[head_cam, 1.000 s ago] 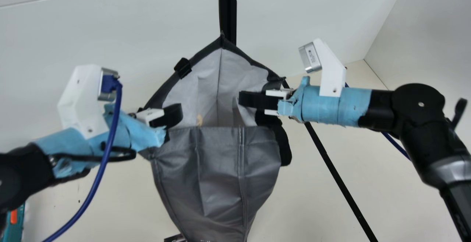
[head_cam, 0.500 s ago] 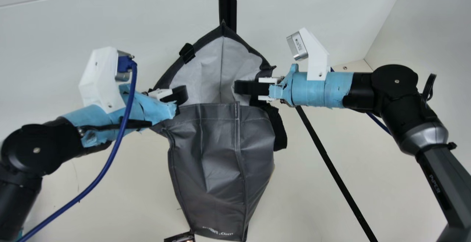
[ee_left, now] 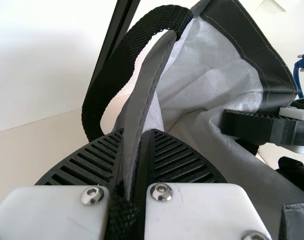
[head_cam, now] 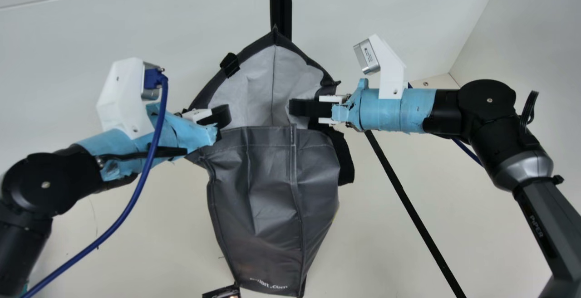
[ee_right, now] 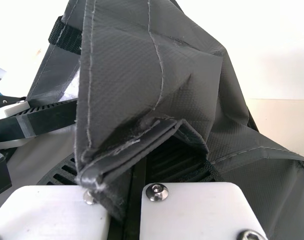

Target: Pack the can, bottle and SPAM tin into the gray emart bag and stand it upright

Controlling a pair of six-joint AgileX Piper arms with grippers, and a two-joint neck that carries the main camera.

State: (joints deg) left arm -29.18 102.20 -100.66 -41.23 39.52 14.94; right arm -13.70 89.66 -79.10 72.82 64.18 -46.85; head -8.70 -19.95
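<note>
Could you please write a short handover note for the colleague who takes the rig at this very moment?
Left pincer: shut on the rim of the gray bag.
Right pincer: shut on the rim, opposite side.
Done: bag gripped both sides, mouth open.
Can, bottle, SPAM tin: cannot tell whether packed.
Left: probably check inside, pack anything missing, settle the bag upright, then release.

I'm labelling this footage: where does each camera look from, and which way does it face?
Main view: neck, facing down and forward at the gray bag, left pincer and right pincer.
Left wrist view: left wrist, facing along its ribbed fingers to the bag's lining.
Right wrist view: right wrist, facing its fingers and the bag's outside.
Both wrist views share the bag.
</note>
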